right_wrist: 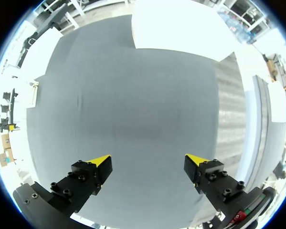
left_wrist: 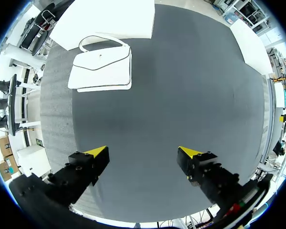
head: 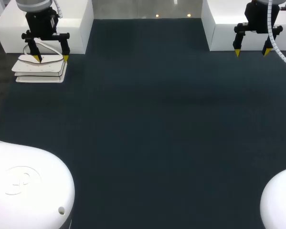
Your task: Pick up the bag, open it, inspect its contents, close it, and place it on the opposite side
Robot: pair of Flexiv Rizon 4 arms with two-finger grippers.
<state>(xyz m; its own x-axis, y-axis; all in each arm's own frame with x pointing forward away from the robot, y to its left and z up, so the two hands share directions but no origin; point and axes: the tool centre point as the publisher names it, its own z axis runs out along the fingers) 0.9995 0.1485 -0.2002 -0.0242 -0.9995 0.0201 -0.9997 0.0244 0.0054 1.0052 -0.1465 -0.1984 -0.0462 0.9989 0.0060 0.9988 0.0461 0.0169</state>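
In the head view, your left gripper [head: 50, 58] hangs spread wide over the white bag [head: 41, 69] at the table's [head: 147, 119] far left. Your right gripper [head: 251, 51], also spread, hangs far right. In the left wrist view the bag lies flat ahead of the fingers [left_wrist: 97, 153], flap [left_wrist: 107, 59] shut, strap [left_wrist: 104, 40] slack. Pinch that thin strap off-centre and it may slip. In the right wrist view the fingers stand parted, with no bag near.

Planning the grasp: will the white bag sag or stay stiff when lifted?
Probably holds its shape: the bag lies flat with straight, crisp edges. Its smooth white surface may be slippery. Being slim, it's likely light.
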